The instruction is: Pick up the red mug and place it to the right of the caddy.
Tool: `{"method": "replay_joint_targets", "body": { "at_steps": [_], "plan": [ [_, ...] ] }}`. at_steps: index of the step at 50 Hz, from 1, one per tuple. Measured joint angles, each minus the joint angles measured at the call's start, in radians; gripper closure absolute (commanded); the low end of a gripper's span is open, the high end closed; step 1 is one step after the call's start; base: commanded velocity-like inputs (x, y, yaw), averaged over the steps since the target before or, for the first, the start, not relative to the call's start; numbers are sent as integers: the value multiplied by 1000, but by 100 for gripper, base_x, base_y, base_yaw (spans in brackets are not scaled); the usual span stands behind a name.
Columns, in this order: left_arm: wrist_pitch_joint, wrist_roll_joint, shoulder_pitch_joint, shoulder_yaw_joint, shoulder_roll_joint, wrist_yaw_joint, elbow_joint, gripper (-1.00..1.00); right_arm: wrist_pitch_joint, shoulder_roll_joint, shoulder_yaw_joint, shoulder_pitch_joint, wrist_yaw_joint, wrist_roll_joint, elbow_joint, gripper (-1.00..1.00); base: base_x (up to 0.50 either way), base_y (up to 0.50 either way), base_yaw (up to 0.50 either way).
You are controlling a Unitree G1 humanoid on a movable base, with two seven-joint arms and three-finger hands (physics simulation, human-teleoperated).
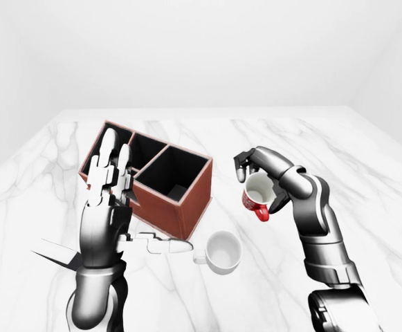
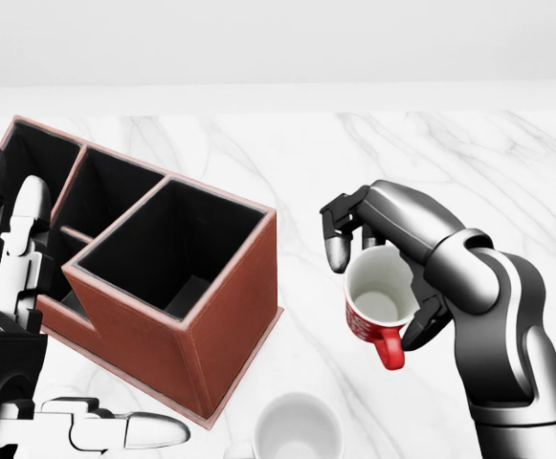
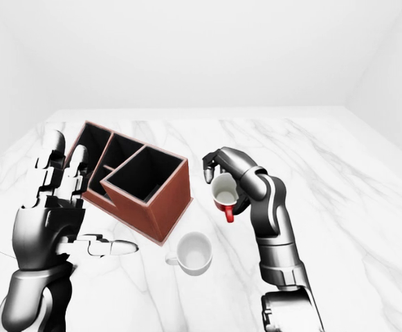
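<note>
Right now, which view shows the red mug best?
Head view: the red mug is largest there, with its white inside, its handle pointing down and the right hand closed round it. The left-eye and right-eye views show the same mug smaller, beside the caddy.

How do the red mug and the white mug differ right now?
The red mug is red outside and white inside; the white mug is white throughout. The red mug is gripped by the right hand and tilted, while the white mug stands upright on the marble table, untouched. Both are empty, handled mugs.
</note>
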Motion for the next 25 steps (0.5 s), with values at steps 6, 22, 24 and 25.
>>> {"method": "replay_joint_targets", "body": {
  "at_steps": [6,22,24,25],
  "plan": [
    [0,0,1,1,0,-1,-1,-100,0,10,8,-5,-7,-1,14,100,0,0,0],
    [0,0,6,-1,-1,0,-12,-100,0,38,28,1,-38,1,49,100,0,0,0],
    [0,0,6,-1,-1,0,-12,-100,0,42,31,3,-46,1,59,100,0,0,0],
    [0,0,7,-1,-1,0,-12,-100,0,44,32,3,-51,2,65,100,0,0,0]
  ]
}}
